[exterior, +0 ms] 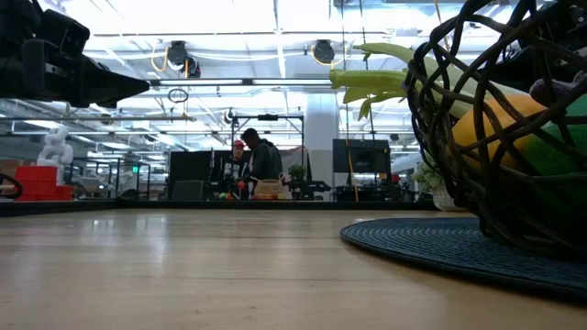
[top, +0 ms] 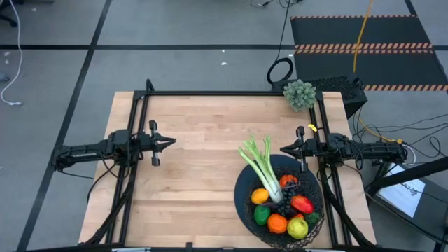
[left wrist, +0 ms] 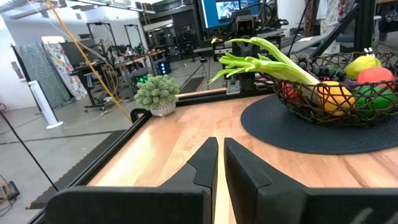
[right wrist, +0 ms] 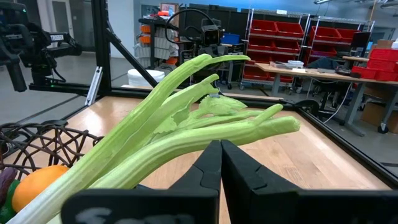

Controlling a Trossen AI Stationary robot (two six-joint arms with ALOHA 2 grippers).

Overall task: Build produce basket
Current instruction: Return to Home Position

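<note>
Table [top: 196,182] bare on my left half. Basket [left wrist: 323,115] sits on the right half on a dark mat [top: 241,192], full of produce. The celery [top: 262,164] overhangs its rim and the orange [top: 277,223] lies low inside. My left gripper [top: 168,142] and right gripper [top: 285,150] are both clenched on nothing. For homing, I'd lift the right one clear of the celery tips, slowly.

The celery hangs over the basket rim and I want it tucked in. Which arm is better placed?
Likely right: its shut gripper sits by the celery; the left gripper is far across the table.
</note>
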